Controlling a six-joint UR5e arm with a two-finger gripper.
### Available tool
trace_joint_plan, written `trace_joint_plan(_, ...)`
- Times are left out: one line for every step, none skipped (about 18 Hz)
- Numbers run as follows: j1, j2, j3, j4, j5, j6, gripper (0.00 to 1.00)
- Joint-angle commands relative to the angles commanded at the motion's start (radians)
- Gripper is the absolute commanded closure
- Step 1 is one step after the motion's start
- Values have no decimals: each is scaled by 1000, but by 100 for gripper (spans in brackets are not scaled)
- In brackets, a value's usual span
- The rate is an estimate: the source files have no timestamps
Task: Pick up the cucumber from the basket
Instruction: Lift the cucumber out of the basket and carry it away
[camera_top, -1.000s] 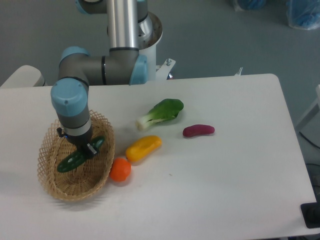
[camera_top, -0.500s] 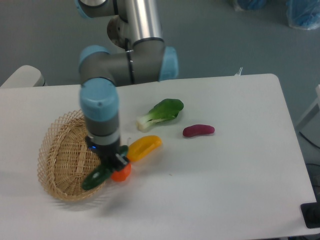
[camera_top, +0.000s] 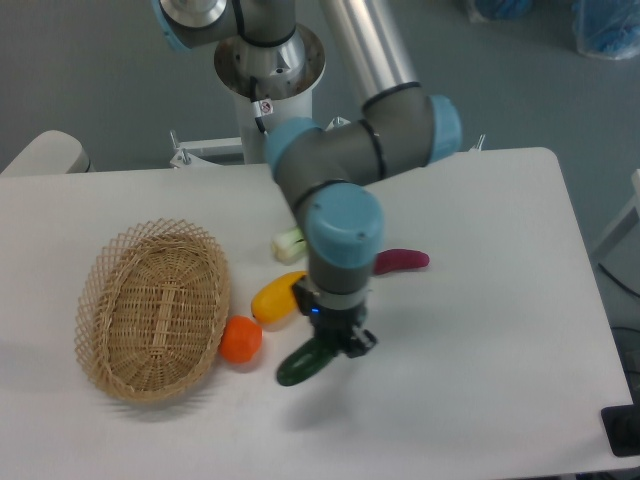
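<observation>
The dark green cucumber (camera_top: 299, 364) is held in my gripper (camera_top: 335, 345), out of the basket, tilted, low over the table to the right of the orange. The gripper is shut on the cucumber's upper right end. The oval wicker basket (camera_top: 150, 310) lies at the left of the table and nothing shows inside it. My arm's wrist (camera_top: 338, 240) stands above the cucumber and hides most of the bok choy.
An orange (camera_top: 241, 339) sits by the basket's right rim. A yellow pepper (camera_top: 274, 296) lies just left of the gripper. A purple vegetable (camera_top: 403, 261) lies to the right. The white stem of the bok choy (camera_top: 288, 243) shows behind the arm.
The gripper has carried the cucumber out of the basket, rightward past the orange and yellow pepper. The arm now covers the bok choy.
</observation>
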Motion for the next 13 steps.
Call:
trace_joint_plan(12,-20,21,-8,0,26,95)
trace_joint_plan(23,-40,49,-14,0,49,95)
trace_joint_plan(31,-57,77,-21,0,66,95)
trace_joint_plan(41,-74,107,-37,0,83,95)
trace_joint_plan(51,-90,138,-58,0,110,95)
trace_joint_plan(52,-104,167,-75,0,141,95)
trace_joint_plan(60,-118,189,-80,0,163,95)
trace_joint_plan(68,-127,201,-81,-3,166,95)
trace_joint_plan(77,-135,206,-80,-8,169,95)
trace_joint_plan(81,-138,207,-77,-11,180,94)
trace_joint_plan(84,-144,219,-77,-14,196,94)
trace_joint_plan(95,-149,229,-78,-17,215,94)
trace_joint_plan(104,-154,235,-80,-29,236,94)
